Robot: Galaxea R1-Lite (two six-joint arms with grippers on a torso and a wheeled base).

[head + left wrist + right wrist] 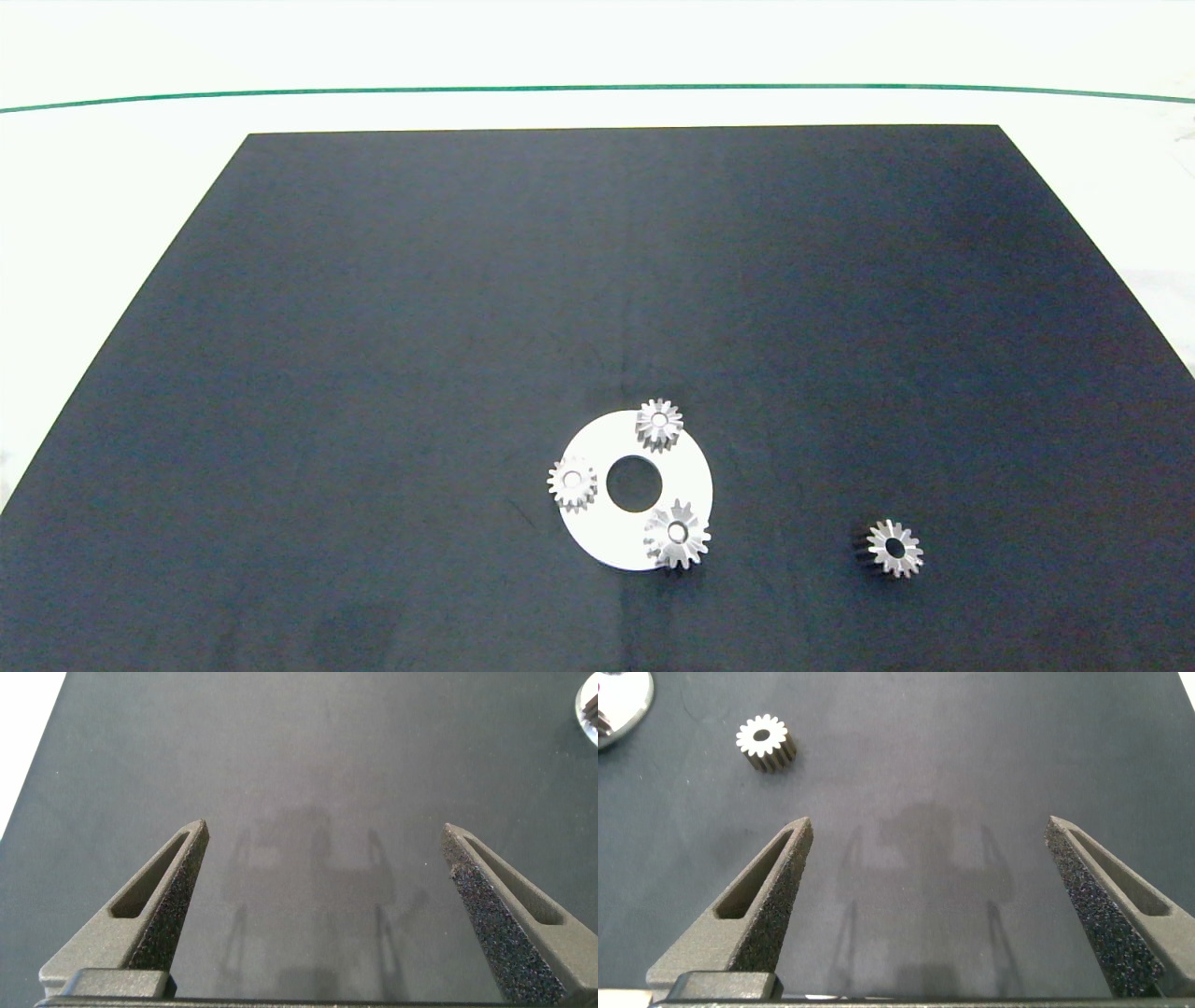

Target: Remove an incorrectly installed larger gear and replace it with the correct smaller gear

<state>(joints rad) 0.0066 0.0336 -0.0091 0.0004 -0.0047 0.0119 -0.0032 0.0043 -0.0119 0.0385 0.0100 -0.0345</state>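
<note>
Both hands hover wide open and empty, right hand (926,901) near the small shiny silver smaller gear (766,743), left hand (322,905) over bare dark surface (299,756).

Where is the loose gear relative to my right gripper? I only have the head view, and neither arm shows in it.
Observer: In the right wrist view the smaller gear lies on the black mat, ahead of the right gripper and off to one side, untouched.
Operator: Are its fingers open?
Observer: Yes, spread wide, with nothing between them.
Operator: And the left gripper?
Observer: The left gripper is open too, over bare mat; only an edge of the white disc shows in a corner of its view.
</note>
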